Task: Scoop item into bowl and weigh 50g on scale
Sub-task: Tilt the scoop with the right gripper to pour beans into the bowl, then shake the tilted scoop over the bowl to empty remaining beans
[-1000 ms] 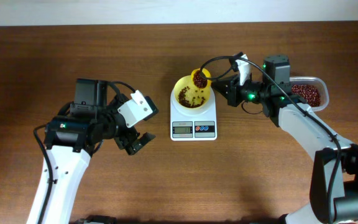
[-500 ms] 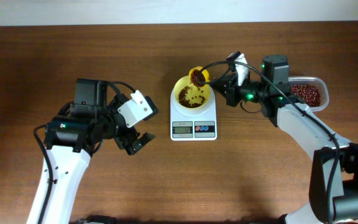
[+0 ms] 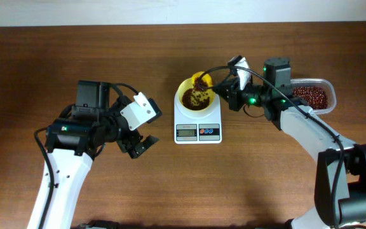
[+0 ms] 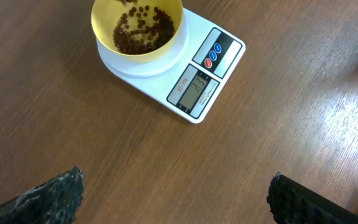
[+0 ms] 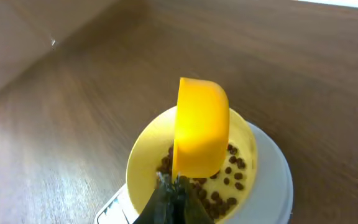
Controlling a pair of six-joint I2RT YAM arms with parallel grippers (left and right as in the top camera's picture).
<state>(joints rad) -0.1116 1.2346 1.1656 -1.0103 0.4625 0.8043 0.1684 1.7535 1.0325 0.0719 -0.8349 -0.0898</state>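
The pale yellow bowl [image 3: 194,97] stands on the white scale [image 3: 197,116] and holds dark red-brown beans [image 3: 196,97]. My right gripper [image 3: 229,91] is shut on the handle of a yellow scoop [image 3: 202,81], tipped on its side over the bowl. In the right wrist view the scoop [image 5: 201,127] hangs above the bowl [image 5: 143,160] and its beans [image 5: 232,176]. My left gripper [image 3: 140,146] is open and empty above the table, left of the scale. The left wrist view shows the bowl [image 4: 104,28], beans [image 4: 138,31] and scale [image 4: 207,73].
A clear plastic tub [image 3: 315,95] with more beans stands at the far right, behind my right arm. The wooden table's far edge runs along the top of the overhead view.
My right gripper has turned the scoop further onto its side over the bowl. More beans lie in the bowl. The left arm has not moved.
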